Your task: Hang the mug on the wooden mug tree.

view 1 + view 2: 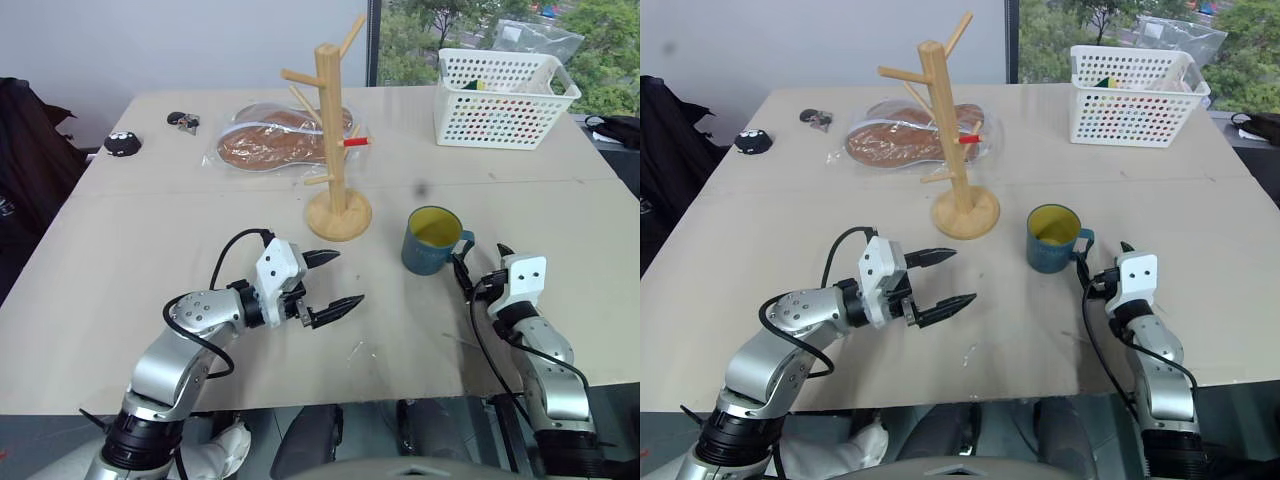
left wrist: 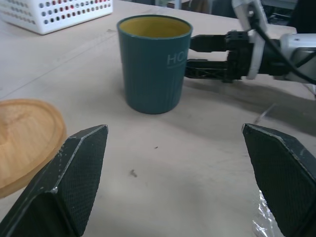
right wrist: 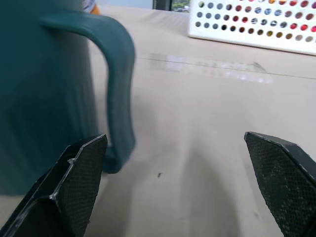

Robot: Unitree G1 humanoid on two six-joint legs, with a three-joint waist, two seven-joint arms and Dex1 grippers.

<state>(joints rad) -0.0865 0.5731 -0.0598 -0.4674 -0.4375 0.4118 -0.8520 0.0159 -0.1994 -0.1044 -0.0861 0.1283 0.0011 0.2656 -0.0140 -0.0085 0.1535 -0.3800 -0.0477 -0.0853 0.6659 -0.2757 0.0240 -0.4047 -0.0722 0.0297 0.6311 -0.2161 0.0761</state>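
The teal mug (image 1: 433,240) with a yellow inside stands upright on the table, its handle (image 3: 118,89) turned toward my right gripper (image 1: 480,262). That gripper is open just to the right of the mug, and the handle sits in front of its left finger (image 3: 74,182). My left gripper (image 1: 345,278) hovers open a short way left of the mug and points at it, holding nothing. The wooden mug tree (image 1: 330,110) stands behind, between the two arms, on its round base (image 1: 339,215), with a red-tipped peg (image 1: 355,142).
A white perforated basket (image 1: 505,98) stands at the back right. A clear bag of brown items (image 1: 275,140) lies behind the tree. A black object (image 1: 123,144) and keys (image 1: 183,121) lie at the back left. The table's front edge runs close under both arms.
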